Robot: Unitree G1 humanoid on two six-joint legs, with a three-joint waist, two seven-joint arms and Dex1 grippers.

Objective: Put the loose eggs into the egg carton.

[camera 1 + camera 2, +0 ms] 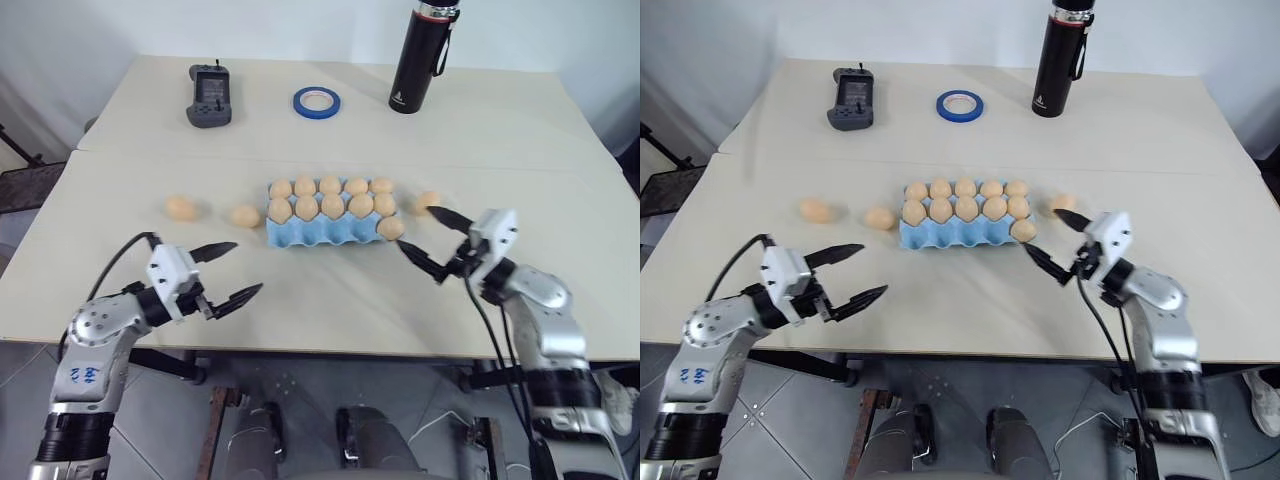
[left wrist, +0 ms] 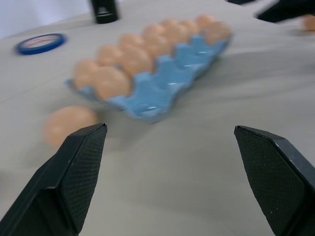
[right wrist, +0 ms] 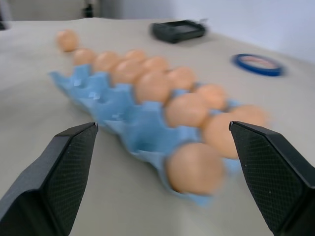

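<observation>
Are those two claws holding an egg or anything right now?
No, nothing is held. The left gripper and right gripper are both open and empty above the table, near the egg carton.

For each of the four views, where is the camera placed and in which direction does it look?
Left and right eye views: on the head, looking forward and down over the table, both arms showing.
Left wrist view: on the left wrist, looking between the open left gripper towards the carton.
Right wrist view: on the right wrist, looking between the open right gripper along the carton from its other end.
Both wrist views share the carton, eggs and tape.
</observation>
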